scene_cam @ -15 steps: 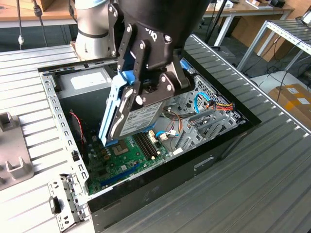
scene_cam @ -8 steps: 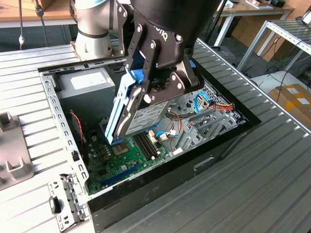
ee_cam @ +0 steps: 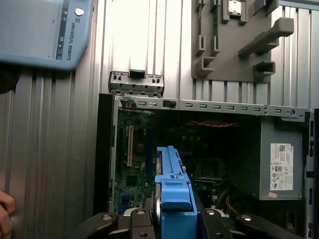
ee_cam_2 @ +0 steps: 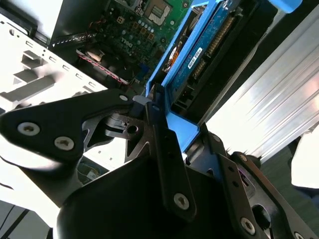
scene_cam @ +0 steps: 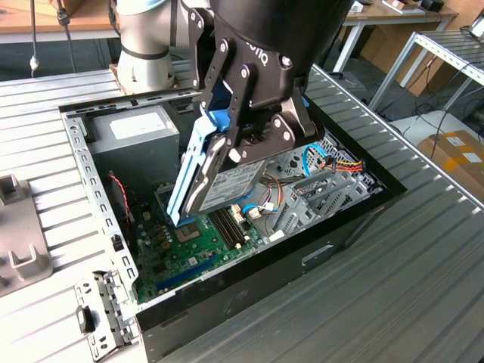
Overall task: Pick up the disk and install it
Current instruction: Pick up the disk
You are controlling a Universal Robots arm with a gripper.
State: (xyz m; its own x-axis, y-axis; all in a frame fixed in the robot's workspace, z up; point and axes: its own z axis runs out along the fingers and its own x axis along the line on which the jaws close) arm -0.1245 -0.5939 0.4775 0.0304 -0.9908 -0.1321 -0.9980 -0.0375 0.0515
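Note:
My gripper is shut on the disk, a grey metal drive in a light-blue carrier frame. The disk hangs tilted, its lower end over the green motherboard of the open computer case, not touching it. In the first wrist view the disk's blue end tab stands between the black fingers, above the case's inside. In the second wrist view the blue carrier runs away from the gripper toward the board.
A grey power supply fills the case's far corner. Cables and a metal drive cage lie on the exterior view's right inside the case. A grey fixture and a loose metal bracket lie on the ribbed table. A hand shows beside the case.

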